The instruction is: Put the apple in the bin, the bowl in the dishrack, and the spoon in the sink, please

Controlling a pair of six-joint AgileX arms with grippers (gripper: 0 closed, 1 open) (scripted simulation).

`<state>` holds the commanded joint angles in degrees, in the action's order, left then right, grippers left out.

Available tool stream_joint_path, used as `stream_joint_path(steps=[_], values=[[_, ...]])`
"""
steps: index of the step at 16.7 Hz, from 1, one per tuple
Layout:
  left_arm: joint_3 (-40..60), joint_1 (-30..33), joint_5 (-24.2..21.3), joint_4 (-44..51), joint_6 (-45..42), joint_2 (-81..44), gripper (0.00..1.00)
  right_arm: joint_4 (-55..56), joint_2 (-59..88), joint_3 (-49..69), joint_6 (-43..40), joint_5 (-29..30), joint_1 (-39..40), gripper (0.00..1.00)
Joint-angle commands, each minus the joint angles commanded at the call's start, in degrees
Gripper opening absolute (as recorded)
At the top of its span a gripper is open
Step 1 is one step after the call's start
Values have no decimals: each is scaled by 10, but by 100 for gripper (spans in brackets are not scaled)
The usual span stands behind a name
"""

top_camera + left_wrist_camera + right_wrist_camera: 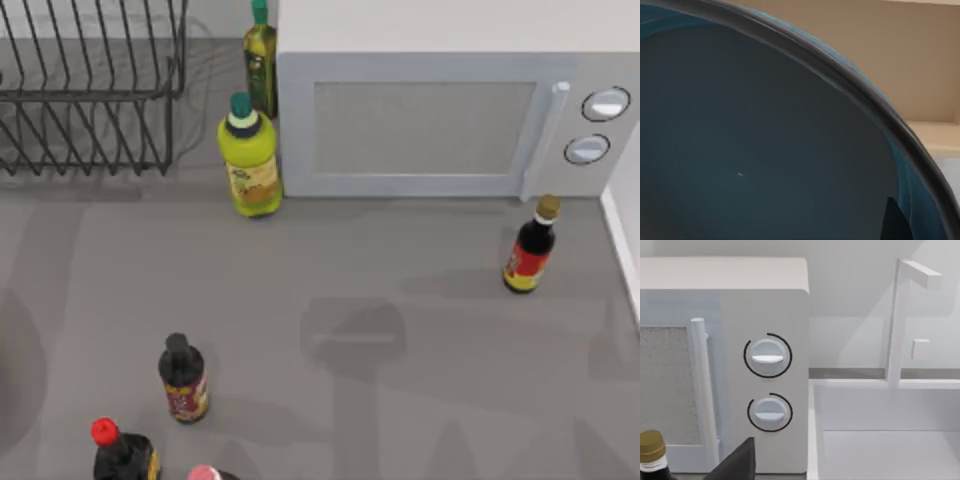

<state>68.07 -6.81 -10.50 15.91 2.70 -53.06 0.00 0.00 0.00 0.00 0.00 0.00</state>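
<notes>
Top view: dishrack [90, 90] at worktop's far left corner; left wrist view: bowl [765, 150] interior close up; grip of both grippers cannot be told

**Soft, even light with faint shadows**

The top view is evenly lit; broad pale shadows lie on the grey table [400, 260], 1 boxy patch near its middle. The dishrack [90, 90] casts thin lines behind it. The bowl [765, 150] looks dim and smooth inside. The microwave [765, 315] is bright, without glare
</notes>
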Motion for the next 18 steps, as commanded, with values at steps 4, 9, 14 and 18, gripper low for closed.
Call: stream_joint_path(steps=[4,9,14,18], values=[[-43,-36,-14,-30,-34,20,0,0,0,0,0,0,0,100],[-42,-34,-12,-29,-35,17,0,0,0,0,0,0,0,100],[-50,-23,-6,-122,-38,-75,0,0,0,0,0,0,0,100],[-70,-7,7,-289,-37,-213,0,0,0,0,0,0,0,100]])
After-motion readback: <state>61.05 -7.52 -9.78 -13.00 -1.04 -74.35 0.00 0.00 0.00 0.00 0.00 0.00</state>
